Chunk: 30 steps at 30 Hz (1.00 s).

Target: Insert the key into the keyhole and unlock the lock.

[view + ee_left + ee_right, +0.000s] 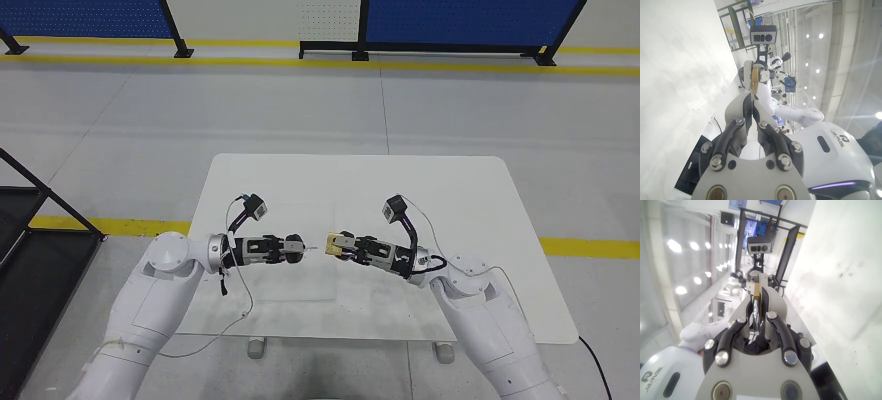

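Lock (337, 243): brass padlock, held in the air over the middle of the desk, its bottom face turned towards the key; the chrome shackle (755, 315) points back between the fingers that hold it.
Right claw (757, 292): closed tight on the lock, one pad on each flat side of the brass body.
Key (314, 247): small and thin, level with the lock, its tip just short of the lock's bottom face; it has not yet gone into the keyhole.
Left claw (752, 100): pinched nearly flat on the key, which sits edge-on between the dark pads.
Claws: facing each other tip to tip, close together.
Desk (450, 200): white, beneath both arms.
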{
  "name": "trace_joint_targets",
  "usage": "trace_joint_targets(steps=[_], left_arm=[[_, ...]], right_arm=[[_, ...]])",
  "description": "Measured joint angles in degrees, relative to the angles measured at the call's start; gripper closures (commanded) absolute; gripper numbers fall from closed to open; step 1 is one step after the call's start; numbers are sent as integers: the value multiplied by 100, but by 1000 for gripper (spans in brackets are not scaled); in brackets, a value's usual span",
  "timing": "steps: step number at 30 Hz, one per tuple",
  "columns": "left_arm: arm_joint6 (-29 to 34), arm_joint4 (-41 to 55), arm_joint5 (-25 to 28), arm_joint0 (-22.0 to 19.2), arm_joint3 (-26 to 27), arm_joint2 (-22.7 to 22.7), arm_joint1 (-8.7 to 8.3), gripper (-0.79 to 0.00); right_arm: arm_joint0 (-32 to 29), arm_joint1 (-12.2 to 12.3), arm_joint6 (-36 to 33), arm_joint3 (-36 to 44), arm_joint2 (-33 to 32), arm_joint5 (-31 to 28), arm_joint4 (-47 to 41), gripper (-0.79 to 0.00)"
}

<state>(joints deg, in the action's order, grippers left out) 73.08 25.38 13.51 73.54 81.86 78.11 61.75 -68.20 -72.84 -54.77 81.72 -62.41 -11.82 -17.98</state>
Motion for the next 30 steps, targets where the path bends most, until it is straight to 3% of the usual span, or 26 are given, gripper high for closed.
trace_joint_targets(steps=[11, 30], left_arm=[[-87, 59, 36, -300, -194, -311, 31, 0], [-80, 150, 46, -433, -301, -469, 8, 0]], right_arm=[[0, 0, 0, 0, 0, 0, 0, 0], [0, 0, 0, 0, 0, 0, 0, 0]])
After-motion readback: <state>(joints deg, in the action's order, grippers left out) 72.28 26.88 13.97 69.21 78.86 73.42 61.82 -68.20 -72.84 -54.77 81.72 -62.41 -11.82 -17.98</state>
